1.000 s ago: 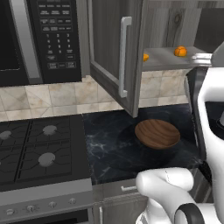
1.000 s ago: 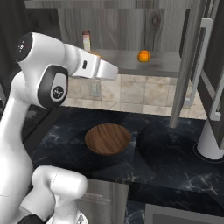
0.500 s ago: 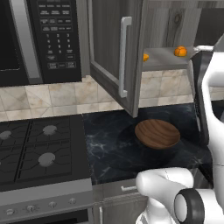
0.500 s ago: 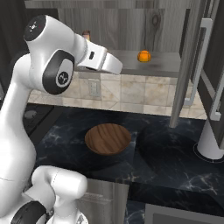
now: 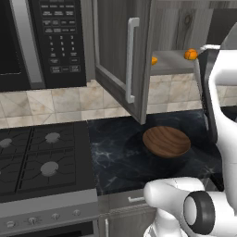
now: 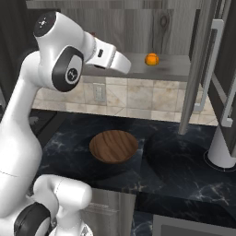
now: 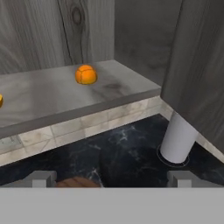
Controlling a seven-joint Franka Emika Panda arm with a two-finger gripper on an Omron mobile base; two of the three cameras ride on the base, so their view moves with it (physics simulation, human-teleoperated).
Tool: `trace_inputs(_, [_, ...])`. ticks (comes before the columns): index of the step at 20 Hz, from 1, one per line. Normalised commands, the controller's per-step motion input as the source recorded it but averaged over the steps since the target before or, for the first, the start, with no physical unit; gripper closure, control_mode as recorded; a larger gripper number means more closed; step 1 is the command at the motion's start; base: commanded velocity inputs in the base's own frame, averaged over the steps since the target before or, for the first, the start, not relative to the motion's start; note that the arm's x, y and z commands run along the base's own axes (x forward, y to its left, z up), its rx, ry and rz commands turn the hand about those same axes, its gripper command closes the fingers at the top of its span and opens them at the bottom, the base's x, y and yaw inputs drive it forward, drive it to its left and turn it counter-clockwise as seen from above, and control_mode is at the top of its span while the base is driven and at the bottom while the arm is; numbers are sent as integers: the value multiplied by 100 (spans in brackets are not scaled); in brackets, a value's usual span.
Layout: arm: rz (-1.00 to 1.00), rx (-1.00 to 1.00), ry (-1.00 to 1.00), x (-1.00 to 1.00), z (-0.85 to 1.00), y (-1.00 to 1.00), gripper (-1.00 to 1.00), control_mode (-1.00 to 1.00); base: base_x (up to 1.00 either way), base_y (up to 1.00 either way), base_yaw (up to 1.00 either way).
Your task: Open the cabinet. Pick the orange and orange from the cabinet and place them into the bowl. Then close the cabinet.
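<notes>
Cabinet (image 5: 120,60) doors stand open; left door with its bar handle (image 5: 131,60) fills upper centre of the left base view, right door (image 6: 220,69) at the right edge of the right base view. Two oranges sit on the bottom shelf: one (image 7: 85,74) upper centre-left of the hand view, also in the right base view (image 6: 152,59); the other (image 7: 1,100) cut by the hand view's left edge. Left base view shows both, one half hidden behind the door edge (image 5: 154,60). Bowl (image 5: 166,141) empty on the dark counter (image 5: 115,152), lower centre. Gripper (image 7: 111,178) wide open, holding nothing, fingertips (image 7: 41,178) at bottom of hand view. Left base view shows microwave (image 5: 41,41), keypad writing too small to read, and stove (image 5: 41,157). A white cylinder (image 7: 177,140) stands on the counter, lower right.
</notes>
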Motion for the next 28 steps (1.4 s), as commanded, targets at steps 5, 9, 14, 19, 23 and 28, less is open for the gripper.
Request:
trace_inputs(5, [0, 0, 0, 36, -1, 0, -100, -100, 0, 0, 0])
trace_inputs(9, [0, 1, 0, 54, 0, 0, -100, -100, 0, 0, 0])
trace_inputs(14, [3, 4, 1, 60, 0, 0, -100, -100, 0, 0, 0])
trace_inputs(19, [13, 5, 0, 42, -13, -5, -100, -100, 0, 0, 0])
trace_inputs(23, [14, 2, 0, 38, -2, -10, -100, -100, 0, 0, 0])
trace_inputs(28, [10, 0, 0, 35, 0, -9, -100, -100, 0, 0, 0])
